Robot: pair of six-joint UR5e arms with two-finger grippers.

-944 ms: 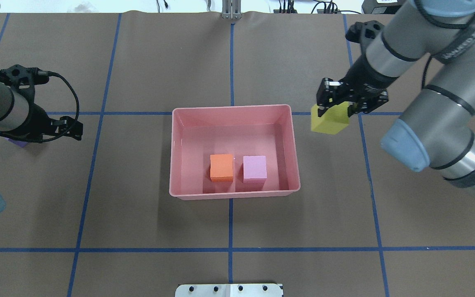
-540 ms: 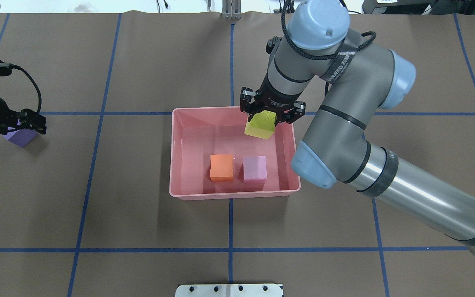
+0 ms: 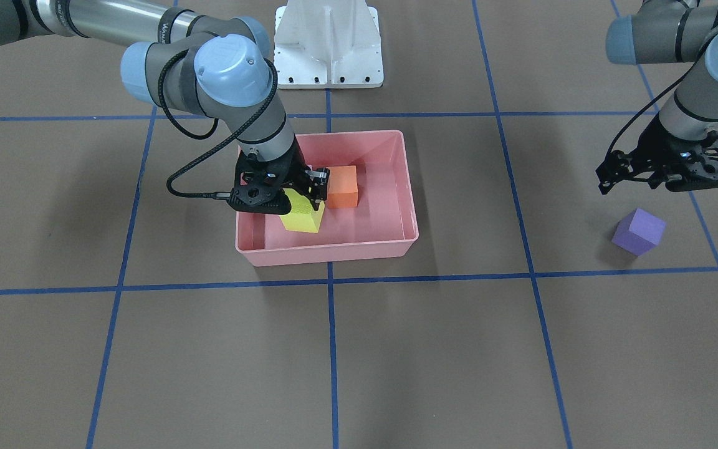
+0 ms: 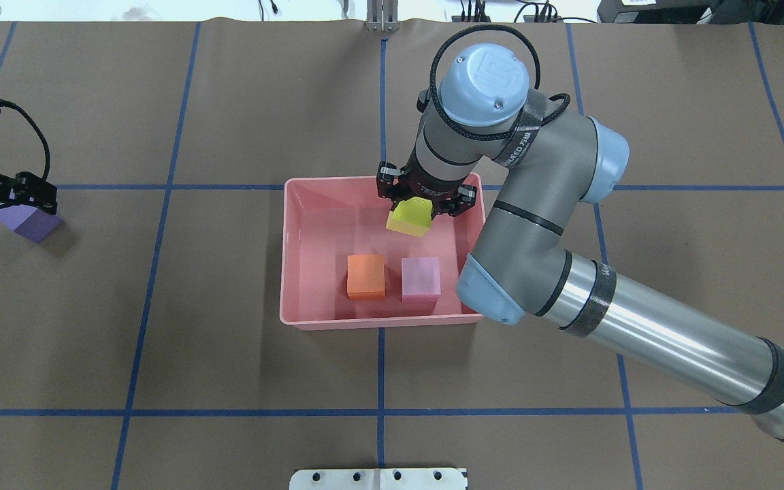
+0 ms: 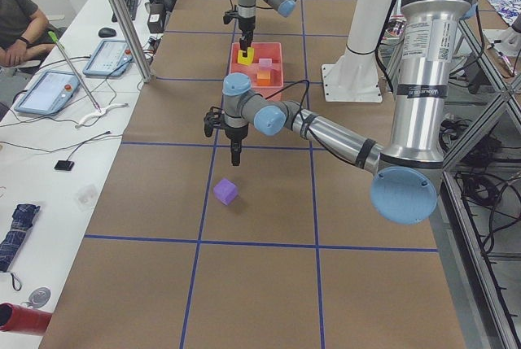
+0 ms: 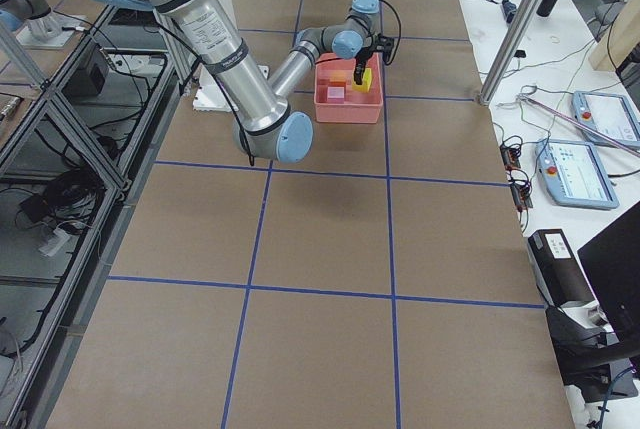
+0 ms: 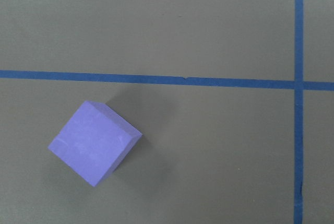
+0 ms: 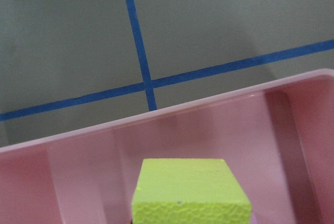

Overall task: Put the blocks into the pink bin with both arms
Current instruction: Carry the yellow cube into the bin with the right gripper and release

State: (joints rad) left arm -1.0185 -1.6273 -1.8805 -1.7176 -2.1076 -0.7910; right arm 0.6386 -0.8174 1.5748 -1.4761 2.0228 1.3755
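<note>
**Yellow cube in right end effector, inside bin; purple cube loose below left end effector**

Right end effector (image 4: 425, 201): black two-finger type, pointing straight down, fingers closed on opposite faces of the yellow foam cube (image 4: 409, 219). The cube hangs directly beneath it, within the walls of the salmon-pink rectangular plastic bin (image 4: 337, 180). The bin's far wall is just beyond the end effector. Whether the cube touches the bin floor, I cannot tell.

The orange foam cube (image 4: 365, 276) and the lilac foam cube (image 4: 420, 278) sit side by side on the bin floor with a narrow gap between them. Both are on the robot's side of the right end effector and clear of the yellow cube.

Left end effector (image 3: 664, 174): fingers spread wide, holding nothing, raised above the brown paper-covered desk (image 4: 229, 354) with its blue tape grid. The purple foam cube (image 3: 638, 232) rests on the desk below it, off to one side and turned at an angle to the grid. It is not between the fingers and nothing touches it. It lies well apart from the bin.
</note>
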